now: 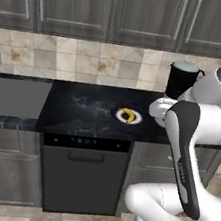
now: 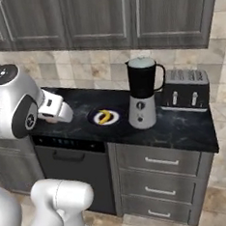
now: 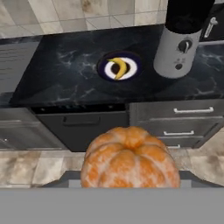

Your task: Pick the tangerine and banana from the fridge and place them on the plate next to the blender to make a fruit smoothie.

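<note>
A ribbed orange tangerine looms large at the bottom of the hand view, and my gripper is shut on it, its fingertips hidden behind the fruit. The hand hovers in front of the counter's edge, left of the plate. The curved yellow banana lies on the small dark blue and white plate on the black counter; both also appear as banana and plate. The blender stands just right of the plate, with its black jar behind my arm. The fridge is out of view.
A toaster stands right of the blender. A sink lies at the counter's left end. Below the counter are a dishwasher and drawers. Dark wall cabinets hang above.
</note>
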Available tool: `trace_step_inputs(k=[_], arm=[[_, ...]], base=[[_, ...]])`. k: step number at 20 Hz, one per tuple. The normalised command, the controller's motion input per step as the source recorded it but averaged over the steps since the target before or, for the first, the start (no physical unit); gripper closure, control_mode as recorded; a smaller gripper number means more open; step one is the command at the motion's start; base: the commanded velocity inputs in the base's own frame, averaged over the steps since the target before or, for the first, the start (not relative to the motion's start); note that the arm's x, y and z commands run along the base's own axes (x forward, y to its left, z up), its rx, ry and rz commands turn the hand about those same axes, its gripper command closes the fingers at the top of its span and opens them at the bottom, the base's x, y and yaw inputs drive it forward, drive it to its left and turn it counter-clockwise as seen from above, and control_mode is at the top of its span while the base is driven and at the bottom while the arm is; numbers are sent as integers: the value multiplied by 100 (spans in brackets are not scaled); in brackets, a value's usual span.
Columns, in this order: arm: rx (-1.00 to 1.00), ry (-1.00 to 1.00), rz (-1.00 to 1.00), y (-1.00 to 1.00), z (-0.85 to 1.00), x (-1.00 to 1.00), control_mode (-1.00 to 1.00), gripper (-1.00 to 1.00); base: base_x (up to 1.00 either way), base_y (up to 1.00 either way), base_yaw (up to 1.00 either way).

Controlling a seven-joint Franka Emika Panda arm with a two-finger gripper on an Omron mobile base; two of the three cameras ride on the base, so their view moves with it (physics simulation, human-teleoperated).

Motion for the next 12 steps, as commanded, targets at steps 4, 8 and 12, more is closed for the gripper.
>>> trace_step_inputs(k=[4,8,12], arm=[[0,0,0,0,0,0,100,100],[0,0,0,0,0,0,100,100],[0,0,0,0,0,0,100,100]], base=[[54,33,-5],[55,6,-5],[60,1,-4]])
